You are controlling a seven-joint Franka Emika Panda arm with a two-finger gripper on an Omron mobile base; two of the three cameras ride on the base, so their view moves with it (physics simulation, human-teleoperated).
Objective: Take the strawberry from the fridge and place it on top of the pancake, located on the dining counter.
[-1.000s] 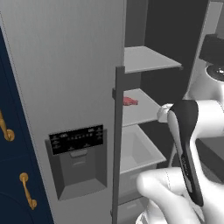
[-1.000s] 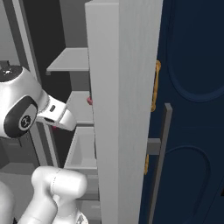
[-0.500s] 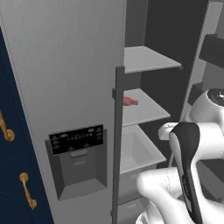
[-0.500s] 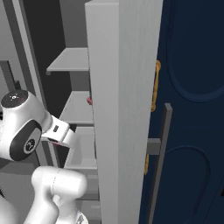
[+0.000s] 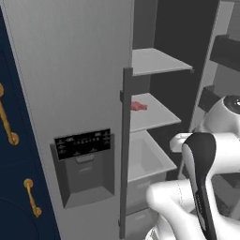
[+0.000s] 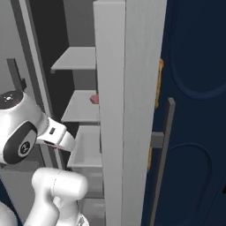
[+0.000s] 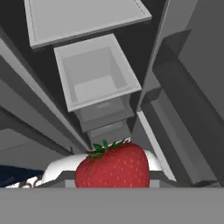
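Strawberry: strawberry (image 7: 112, 166) sits at the near edge of the hand view, bright red with green leaves on top, right at the gripper's mouth.
Gripper: gripper (image 7: 112, 181) is closed partway on the strawberry — the fingertips themselves are hidden behind the berry and the lower edge of the view.
Fridge: fridge (image 5: 70, 93) is a tall grey unit; its left door is shut and the right door (image 6: 128, 110) stands swung open, edge-on in the right base view.
Handles: long dark vertical handle (image 5: 125, 150) on the left door; a second dark handle (image 6: 161, 154) on the open door.
Dispenser panel: black dispenser panel (image 5: 83, 144) on the left door, over a grey recess — it carries small pale markings, too fine to read.
Shelves: upper shelf (image 5: 157, 61) and middle shelf (image 5: 152, 112) inside the open compartment, with a pale drawer (image 5: 145, 159) below them.
Meat: pinkish-red slab of meat (image 5: 138, 106) lies on the middle shelf, toward its left side.
Arm: white arm (image 5: 206, 164) is to the right of the shelves, in front of the open compartment.
Cabinets: navy cabinets (image 5: 14, 187) with gold handles (image 5: 31, 199) stand left of the fridge.
Writing: no brand or label can be read anywhere.
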